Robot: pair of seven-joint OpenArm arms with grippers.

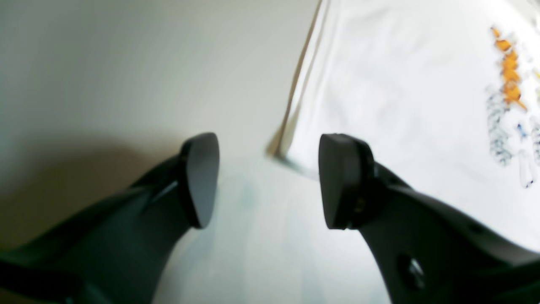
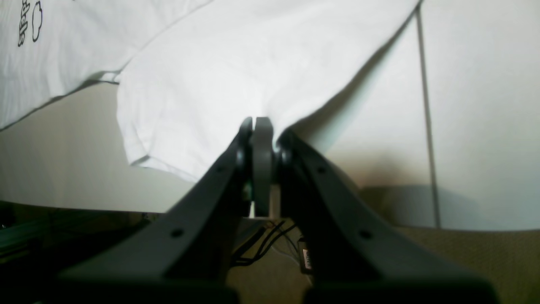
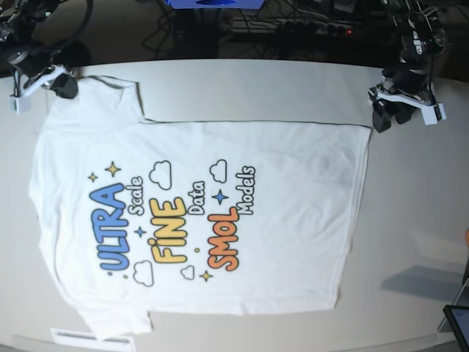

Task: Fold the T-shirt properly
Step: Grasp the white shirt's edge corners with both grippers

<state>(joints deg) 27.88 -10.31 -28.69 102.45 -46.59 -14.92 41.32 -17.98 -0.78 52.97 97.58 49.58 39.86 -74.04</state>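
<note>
1. The T-shirt [image 3: 220, 220] lies spread flat and print-side up on the table [image 3: 410, 220], its neck end toward the base view's left and its hem toward the right. No fold is visible, so the task appears to be at its start.
2. The sleeve [image 2: 202, 93] at the shirt's upper-left corner is lifted slightly off the table and drapes down from the point where it is pinched.
3. The right gripper [image 2: 262, 131] is clenched on the edge of that sleeve, presumably to raise this corner for the first fold.
4. The left gripper [image 1: 268, 179] stands released, its jaws wide apart with nothing between them. It hovers just beside the hem corner [image 1: 280, 147], near the shirt's upper-right corner in the base view, apparently placed to take that corner.
5. The table surface around the shirt is pale and bare where it shows. Cables and equipment lie beyond its far edge.
</note>
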